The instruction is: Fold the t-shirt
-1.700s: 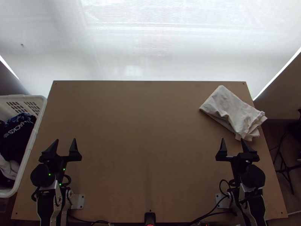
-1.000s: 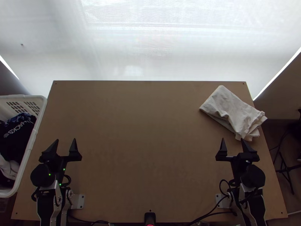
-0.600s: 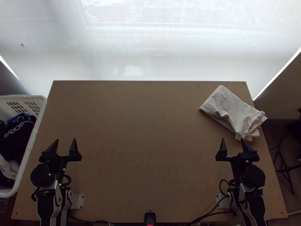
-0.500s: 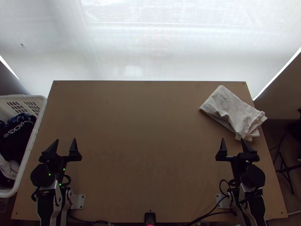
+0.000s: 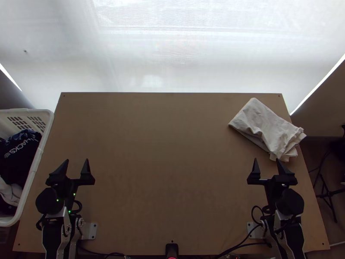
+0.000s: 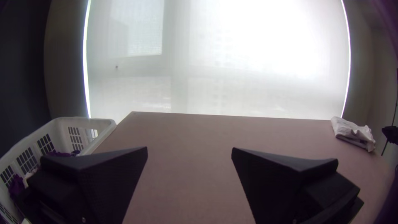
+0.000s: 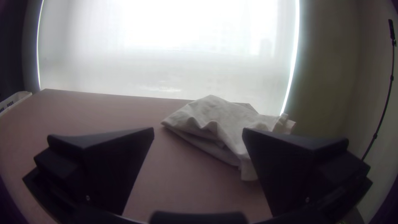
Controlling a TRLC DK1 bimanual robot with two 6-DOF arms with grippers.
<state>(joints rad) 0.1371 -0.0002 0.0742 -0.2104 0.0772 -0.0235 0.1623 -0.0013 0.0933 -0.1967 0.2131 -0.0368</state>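
Left gripper (image 5: 77, 159): jaws wide apart, nothing held, over near-left part of the table (image 5: 172, 194). Right gripper (image 5: 266, 159): also wide, holding nothing, over table's near-right part. Off-white cloth (image 5: 267, 127): folded, rumpled, table's far-right, one end past right edge. White basket (image 5: 38, 162): beside table's left edge, dark clothes (image 5: 21, 155) inside.

A white basket (image 5: 48, 115) of clothes (image 5: 19, 160) sits beside the table (image 5: 168, 159).
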